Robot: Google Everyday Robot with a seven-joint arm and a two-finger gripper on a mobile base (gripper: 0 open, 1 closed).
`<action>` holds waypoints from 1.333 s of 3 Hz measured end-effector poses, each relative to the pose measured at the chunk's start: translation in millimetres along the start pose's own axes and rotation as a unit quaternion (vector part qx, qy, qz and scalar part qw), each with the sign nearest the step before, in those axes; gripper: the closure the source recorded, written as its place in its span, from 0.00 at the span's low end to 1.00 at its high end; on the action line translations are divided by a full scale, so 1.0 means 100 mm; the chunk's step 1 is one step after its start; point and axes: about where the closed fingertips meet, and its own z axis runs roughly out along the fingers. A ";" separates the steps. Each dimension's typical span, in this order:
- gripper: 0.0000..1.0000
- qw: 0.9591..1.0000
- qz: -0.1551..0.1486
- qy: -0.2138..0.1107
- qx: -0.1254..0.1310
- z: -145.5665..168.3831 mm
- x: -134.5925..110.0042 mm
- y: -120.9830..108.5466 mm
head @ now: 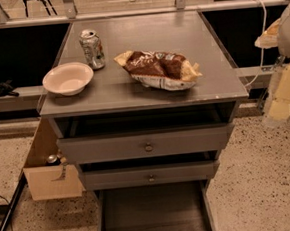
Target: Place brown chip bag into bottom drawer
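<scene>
Currently | end effector (289, 28) at right edge, aperture: open | brown chip bag (156, 67) on cabinet top (178, 29) | bottom drawer (152, 212) open

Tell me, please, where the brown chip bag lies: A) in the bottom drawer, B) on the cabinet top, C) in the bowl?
B: the brown chip bag lies on the cabinet top beside the soda can, the bottom drawer stands open without it, and the gripper is at the right edge.
</scene>
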 end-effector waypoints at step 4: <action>0.00 0.995 0.014 -0.089 -0.031 0.52 -0.72 -0.65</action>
